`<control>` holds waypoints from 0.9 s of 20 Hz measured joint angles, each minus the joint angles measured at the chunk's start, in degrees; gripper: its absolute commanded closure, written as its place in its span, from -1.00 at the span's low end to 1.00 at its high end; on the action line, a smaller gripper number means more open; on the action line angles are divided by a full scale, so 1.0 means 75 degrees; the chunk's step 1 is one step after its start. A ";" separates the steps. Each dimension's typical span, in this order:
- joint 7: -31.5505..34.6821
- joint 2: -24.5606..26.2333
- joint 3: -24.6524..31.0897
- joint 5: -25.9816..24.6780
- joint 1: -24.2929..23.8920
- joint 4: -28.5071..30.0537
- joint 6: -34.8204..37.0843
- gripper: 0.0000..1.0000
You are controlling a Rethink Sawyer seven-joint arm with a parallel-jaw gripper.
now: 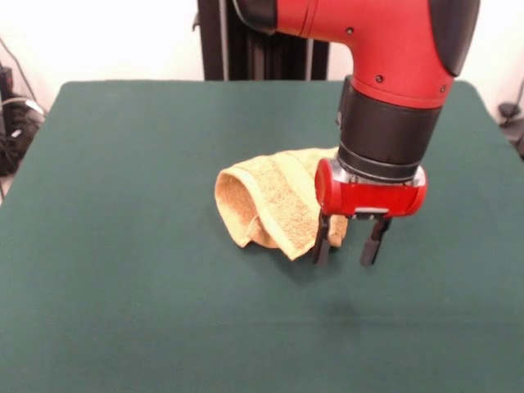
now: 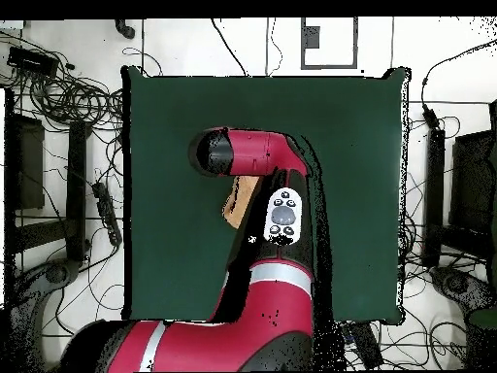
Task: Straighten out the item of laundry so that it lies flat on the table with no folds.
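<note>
Towel (image 1: 266,205) rumpled and folded on green table (image 1: 123,246); pincer (image 1: 350,246) spread, one finger touching towel's edge

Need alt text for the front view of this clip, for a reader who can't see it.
A crumpled, folded-over tan towel lies mid-way across a dark green table. The red and black arm comes down from above, its open gripper beside the towel's edge, one finger against the cloth.

Red arm (image 1: 393,41) with black wrist collar, small screws, red end effector (image 1: 350,244) housing.
</note>
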 measured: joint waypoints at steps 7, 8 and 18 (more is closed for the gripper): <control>0.0000 -0.0031 -0.0067 0.0002 -0.0008 0.0074 0.0000 -1.00; 0.0000 -0.0046 -0.0070 0.0002 -0.0013 0.0115 0.0000 -1.00; 0.0000 -0.0135 -0.0070 0.0003 -0.0163 0.0898 -0.0003 -1.00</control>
